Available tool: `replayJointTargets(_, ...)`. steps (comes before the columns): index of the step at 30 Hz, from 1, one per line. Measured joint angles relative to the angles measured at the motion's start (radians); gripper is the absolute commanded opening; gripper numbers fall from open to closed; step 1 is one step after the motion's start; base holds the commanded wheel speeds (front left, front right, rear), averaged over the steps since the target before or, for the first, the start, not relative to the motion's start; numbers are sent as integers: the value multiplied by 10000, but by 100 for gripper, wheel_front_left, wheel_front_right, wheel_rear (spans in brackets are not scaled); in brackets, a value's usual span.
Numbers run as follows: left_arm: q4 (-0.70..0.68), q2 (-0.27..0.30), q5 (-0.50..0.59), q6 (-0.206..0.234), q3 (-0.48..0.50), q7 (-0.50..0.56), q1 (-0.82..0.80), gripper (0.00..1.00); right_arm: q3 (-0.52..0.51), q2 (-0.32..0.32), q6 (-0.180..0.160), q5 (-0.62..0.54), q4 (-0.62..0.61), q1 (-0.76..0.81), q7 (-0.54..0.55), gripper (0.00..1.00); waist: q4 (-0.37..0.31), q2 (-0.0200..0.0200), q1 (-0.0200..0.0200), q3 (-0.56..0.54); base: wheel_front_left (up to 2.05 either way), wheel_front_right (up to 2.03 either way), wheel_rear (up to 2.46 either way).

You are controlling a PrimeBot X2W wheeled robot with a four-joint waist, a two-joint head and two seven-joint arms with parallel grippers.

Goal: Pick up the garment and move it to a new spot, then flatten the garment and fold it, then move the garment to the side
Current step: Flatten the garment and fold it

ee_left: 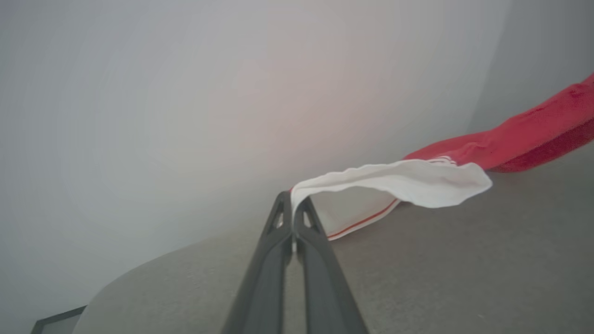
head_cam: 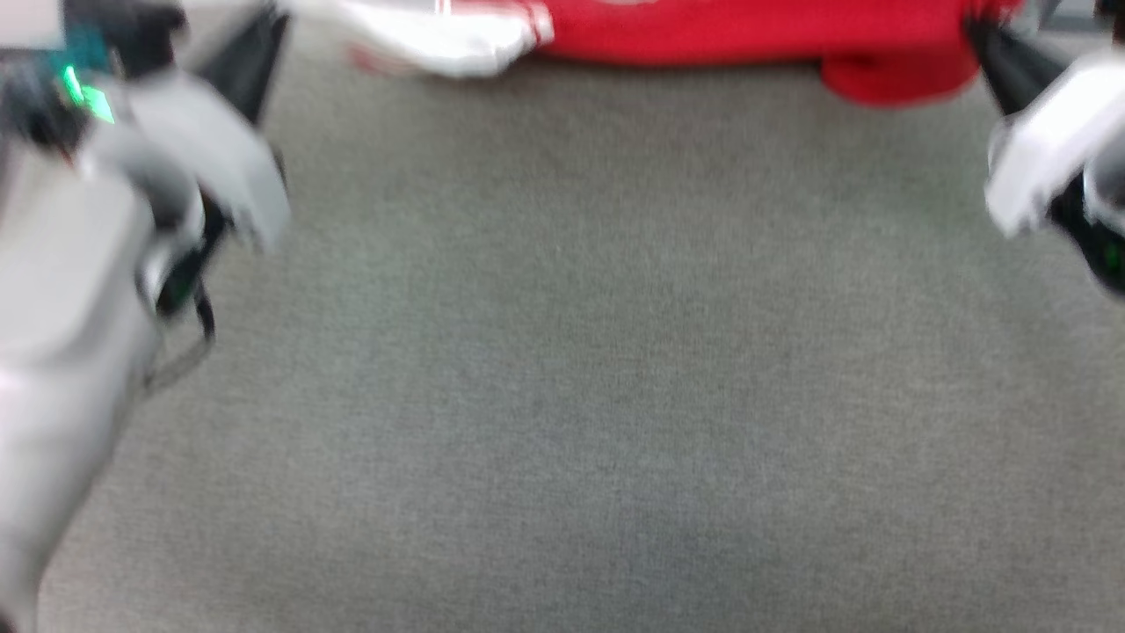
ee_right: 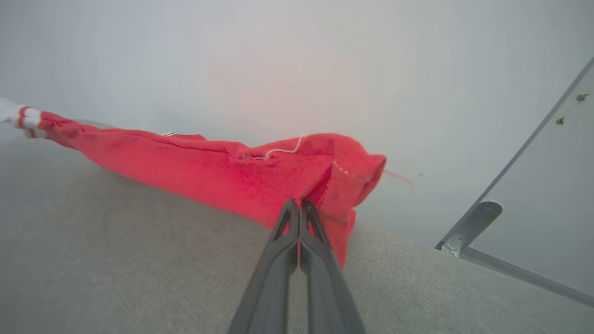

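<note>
**Position.** In the head view, which is blurred, the garment (head_cam: 703,31) lies along the 12 o'clock edge, spanned between both grippers. Its lower edge appears to hang clear of the grey fabric surface (head_cam: 562,352).

**Tool state.**
- The left gripper (ee_left: 293,209), at 10 o'clock in the head view, is clamped on the hem of the white sleeve (ee_left: 417,183), which is lifted off the surface.
- The right gripper (ee_right: 299,204), at 2 o'clock, is clamped on a bunched red corner that folds over around its fingertips.

**Procedure (judged: carrying and spreading).**
1. Move both arms at one rate and one height, so the span is taut but not stretched.
2. Avoid jerks. The sleeve grip takes only thin cloth near its edge and may slip.
3. Draw toward 6 o'clock and lay the trailing edge down first.
4. Release only once the cloth is down, then smooth the folded right corner.
</note>
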Motion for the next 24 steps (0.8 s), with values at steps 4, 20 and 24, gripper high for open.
replayJointTargets(4,-1902,782,-453,635,-67,349,1911,0,130,-972,0,343,-1250,1348,2,0,56,0,0,-569,0,0,0)
replayJointTargets(20,-9806,4100,-2190,5172,-13,894,8304,0,-821,-3361,0,-863,-5198,6195,-407,0,282,0,0,-1217,0,0,0)
replayJointTargets(24,-10608,4203,-2732,5831,-38,598,9428,0,-1607,-3540,0,-1202,-5977,7670,-474,0,275,0,0,-1223,0,0,0)
